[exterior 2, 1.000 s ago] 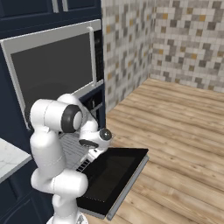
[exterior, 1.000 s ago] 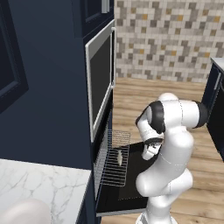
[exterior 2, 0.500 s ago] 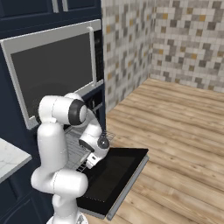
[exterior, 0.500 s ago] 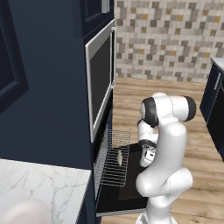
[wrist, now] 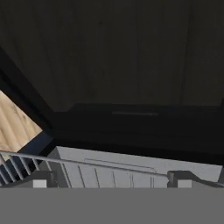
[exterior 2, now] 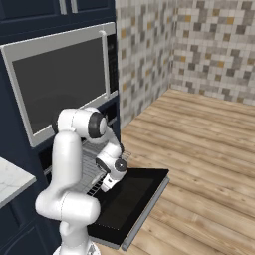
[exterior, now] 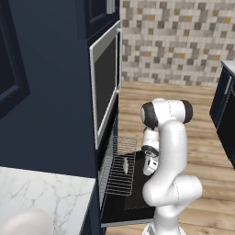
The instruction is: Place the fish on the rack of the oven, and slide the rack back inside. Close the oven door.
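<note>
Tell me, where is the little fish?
In the left base view, the fish lies on the pulled-out rack, over the open oven door, left of the gripper.

The small pale silvery fish (exterior: 125,165) lies on the silver wire rack (exterior: 120,182), which is pulled out of the dark navy oven (exterior: 108,151) over the black oven door (exterior 2: 133,201), dropped open and roughly level, bar handle along its outer edge.
</note>
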Robot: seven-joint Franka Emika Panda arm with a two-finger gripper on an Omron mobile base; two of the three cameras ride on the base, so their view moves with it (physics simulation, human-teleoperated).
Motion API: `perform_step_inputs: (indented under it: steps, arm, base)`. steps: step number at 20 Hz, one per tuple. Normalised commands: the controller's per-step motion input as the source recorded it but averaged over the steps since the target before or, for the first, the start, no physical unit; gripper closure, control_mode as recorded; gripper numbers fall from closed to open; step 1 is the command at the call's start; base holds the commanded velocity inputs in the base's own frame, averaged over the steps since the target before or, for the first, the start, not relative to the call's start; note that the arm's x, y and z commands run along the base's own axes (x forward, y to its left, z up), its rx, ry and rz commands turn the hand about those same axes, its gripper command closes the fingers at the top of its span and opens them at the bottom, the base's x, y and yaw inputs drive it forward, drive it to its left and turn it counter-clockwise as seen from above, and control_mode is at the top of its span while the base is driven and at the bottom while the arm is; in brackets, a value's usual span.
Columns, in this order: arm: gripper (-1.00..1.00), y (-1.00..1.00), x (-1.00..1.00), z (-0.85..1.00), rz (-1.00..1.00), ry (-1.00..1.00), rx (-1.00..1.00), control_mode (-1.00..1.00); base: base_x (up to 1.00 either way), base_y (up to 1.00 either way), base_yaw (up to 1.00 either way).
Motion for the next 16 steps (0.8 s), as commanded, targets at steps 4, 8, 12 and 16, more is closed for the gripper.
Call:
perform_step_inputs:
  steps: [4,8,12,16]
  arm:
    - [-1.00,0.20,0.61,-0.43,0.02,0.00,0.01,-1.00]
    - [-1.00,0.25,0.61,-0.45,0.01,0.00,0.00,-1.00]
    - [-1.00,0.38,0.61,-0.51,0.00,0.00,0.00,-1.00]
    - [-1.00,0.55,0.62,-0.36,0.00,0.00,0.00,-1.00]
  base:
    - [0.00,0.00,0.00]
    - [0.00,0.00,0.00]
    - [0.00,0.00,0.00]
    - [0.00,0.00,0.00]
